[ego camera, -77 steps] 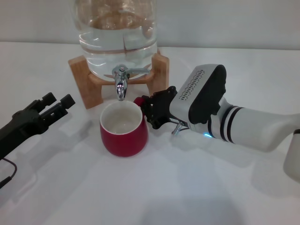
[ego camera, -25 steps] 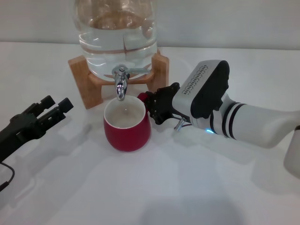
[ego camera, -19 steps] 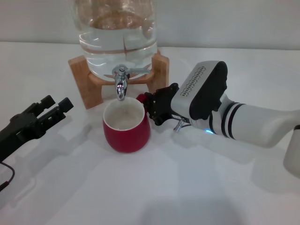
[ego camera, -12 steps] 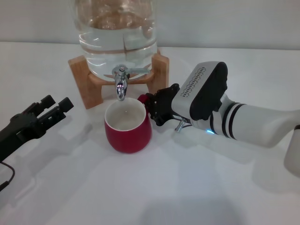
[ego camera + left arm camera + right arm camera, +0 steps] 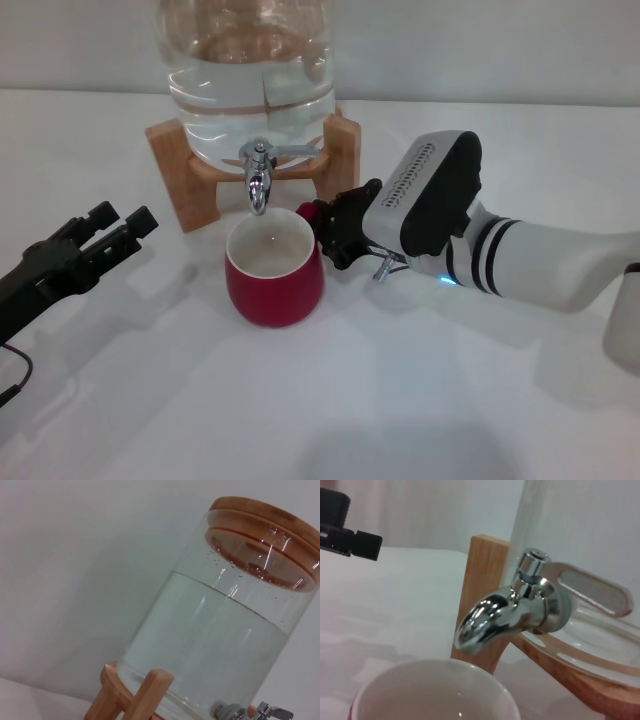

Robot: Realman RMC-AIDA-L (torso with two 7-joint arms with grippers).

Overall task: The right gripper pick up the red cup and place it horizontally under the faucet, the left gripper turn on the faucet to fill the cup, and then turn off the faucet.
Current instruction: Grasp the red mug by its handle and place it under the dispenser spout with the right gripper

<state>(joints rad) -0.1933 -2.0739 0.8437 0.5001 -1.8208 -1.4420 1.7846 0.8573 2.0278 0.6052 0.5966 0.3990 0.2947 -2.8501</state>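
The red cup [image 5: 272, 285] stands upright on the white table, its cream inside facing up, directly below the spout of the chrome faucet [image 5: 258, 180]. My right gripper [image 5: 325, 230] is at the cup's right side, shut on its small red handle. The right wrist view shows the faucet [image 5: 505, 617] close above the cup's rim [image 5: 435, 690], its flat lever lying back toward the jar. My left gripper [image 5: 120, 222] hovers low at the left, open and holding nothing, well away from the faucet; it also shows far off in the right wrist view as the left gripper [image 5: 345, 540].
The large clear water jar [image 5: 250, 80] sits on a wooden stand [image 5: 175, 180] at the back centre. The left wrist view shows the jar [image 5: 215, 645], its wooden lid and a stand leg [image 5: 150, 695]. White table lies in front and to both sides.
Since three seconds ago the right gripper has held the cup almost still under the spout. The left gripper has barely moved. Over the last second almost nothing moves.
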